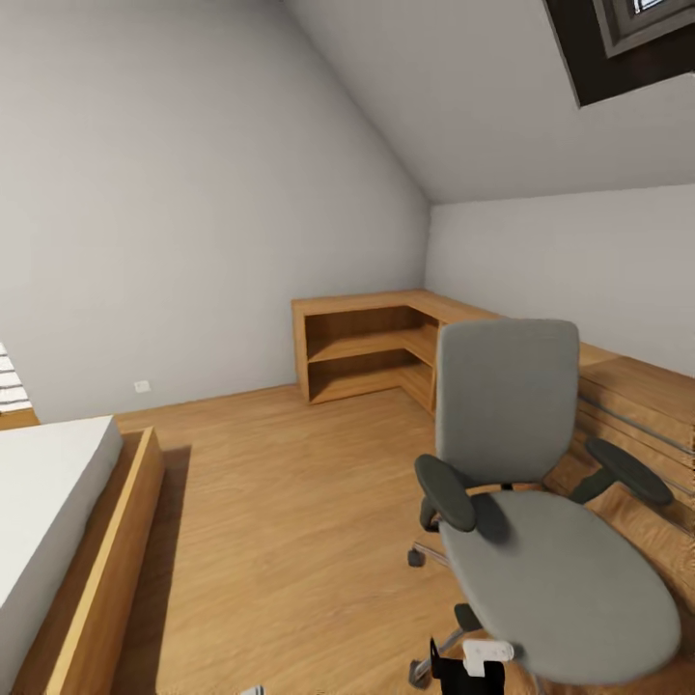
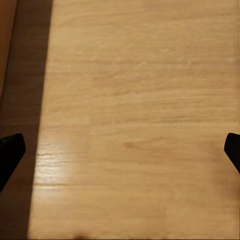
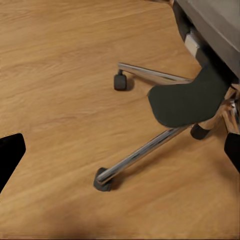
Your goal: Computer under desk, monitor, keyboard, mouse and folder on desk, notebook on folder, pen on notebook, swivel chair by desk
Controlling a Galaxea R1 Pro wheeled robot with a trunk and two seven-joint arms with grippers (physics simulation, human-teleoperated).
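The chair (image 1: 541, 502) stands on the floor (image 1: 290, 502) just ahead of the right fingers (image 3: 10, 157), nearer that arm, and both arms' fingers are spread wide, holding nothing.

Swivel chair (image 1: 541, 502) — grey padded seat and tall grey back, two dark oval armrests, chrome star base on black casters. It stands upright on the wooden floor at the right of the head view, back toward the far wall, seat bare. Right wrist view: one dark paddle-like part under the seat overhangs two chrome base spokes, each ending in a black caster (image 3: 120, 81) resting on the floor — the grey seat edge shows at the corner
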